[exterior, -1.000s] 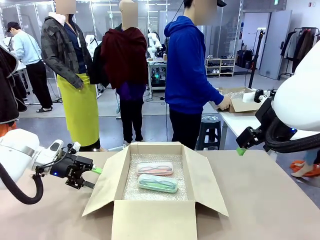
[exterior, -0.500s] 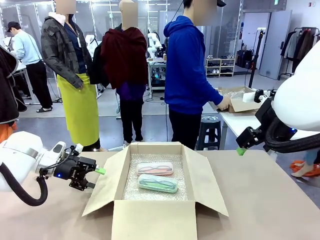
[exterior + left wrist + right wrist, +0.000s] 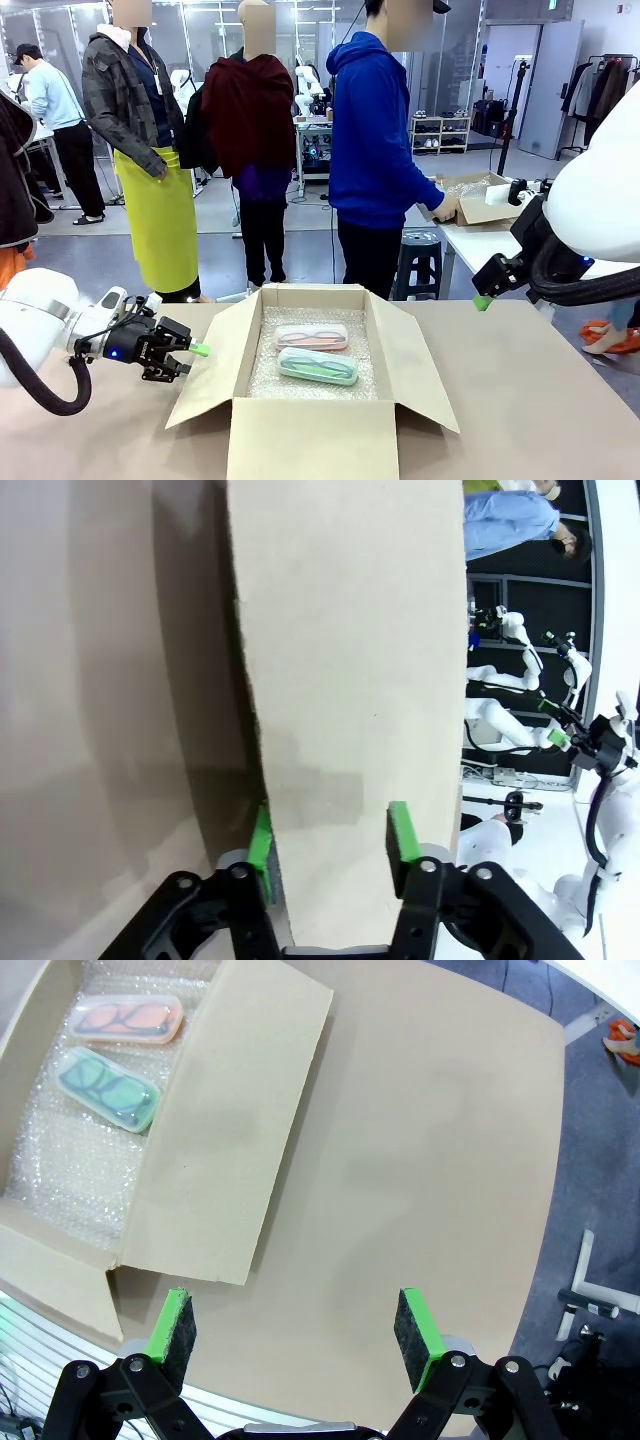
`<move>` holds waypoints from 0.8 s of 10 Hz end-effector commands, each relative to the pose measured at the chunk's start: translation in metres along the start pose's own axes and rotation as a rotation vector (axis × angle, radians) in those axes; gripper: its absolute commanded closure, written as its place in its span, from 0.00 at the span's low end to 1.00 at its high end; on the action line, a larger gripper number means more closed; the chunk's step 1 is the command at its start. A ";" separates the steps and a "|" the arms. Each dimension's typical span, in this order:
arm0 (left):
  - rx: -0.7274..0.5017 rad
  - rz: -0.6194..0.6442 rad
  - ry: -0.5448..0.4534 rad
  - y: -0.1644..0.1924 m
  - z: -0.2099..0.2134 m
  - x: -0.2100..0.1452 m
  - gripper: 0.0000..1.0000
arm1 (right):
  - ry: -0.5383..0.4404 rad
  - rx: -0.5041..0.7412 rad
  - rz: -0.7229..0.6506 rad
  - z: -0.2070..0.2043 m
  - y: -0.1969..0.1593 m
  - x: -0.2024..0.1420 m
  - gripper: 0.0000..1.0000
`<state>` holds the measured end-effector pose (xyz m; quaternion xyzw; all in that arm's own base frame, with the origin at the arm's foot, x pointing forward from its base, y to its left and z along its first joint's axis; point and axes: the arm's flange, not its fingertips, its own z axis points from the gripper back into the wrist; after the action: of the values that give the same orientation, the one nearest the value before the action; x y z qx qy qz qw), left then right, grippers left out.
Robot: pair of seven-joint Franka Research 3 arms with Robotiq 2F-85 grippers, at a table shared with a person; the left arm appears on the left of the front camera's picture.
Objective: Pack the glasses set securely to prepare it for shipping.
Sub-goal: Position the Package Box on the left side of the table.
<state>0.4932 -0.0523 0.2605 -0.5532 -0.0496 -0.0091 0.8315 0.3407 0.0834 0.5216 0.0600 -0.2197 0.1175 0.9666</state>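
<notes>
Meanwhile, left pincer (image 3: 328,842) straddles the box flap (image 3: 350,680).

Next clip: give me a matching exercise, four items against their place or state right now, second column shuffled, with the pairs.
Items:
1. left tool
2. right tool
3. mint green case
4. clear-white case

Places or states:
A. on bubble wrap, farther from the robot
B. open, straddling the edge of the box's left flap
C. open, above bare table
D. on bubble wrap, nearer the robot

Pairs: 1-B, 2-C, 3-D, 4-A
</notes>
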 end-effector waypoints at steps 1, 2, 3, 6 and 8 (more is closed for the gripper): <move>-0.075 -0.002 -0.023 -0.005 0.011 0.006 1.00 | -0.006 -0.003 -0.003 0.001 0.001 0.000 0.00; -0.105 -0.007 -0.026 -0.009 0.016 0.007 0.96 | -0.006 -0.003 -0.003 0.001 0.001 0.000 0.00; -0.129 -0.010 -0.032 -0.011 0.020 0.009 1.00 | -0.006 -0.003 -0.003 0.001 0.001 0.000 0.00; -0.174 -0.004 -0.024 -0.013 0.025 0.012 1.00 | -0.006 -0.003 -0.003 0.001 0.001 0.000 0.00; -0.164 -0.001 -0.005 -0.011 0.022 0.011 1.00 | -0.006 -0.003 -0.003 0.001 0.001 0.000 0.00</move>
<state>0.5008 -0.0340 0.2829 -0.6111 -0.0557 -0.0100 0.7895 0.3407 0.0834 0.5216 0.0600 -0.2197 0.1175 0.9666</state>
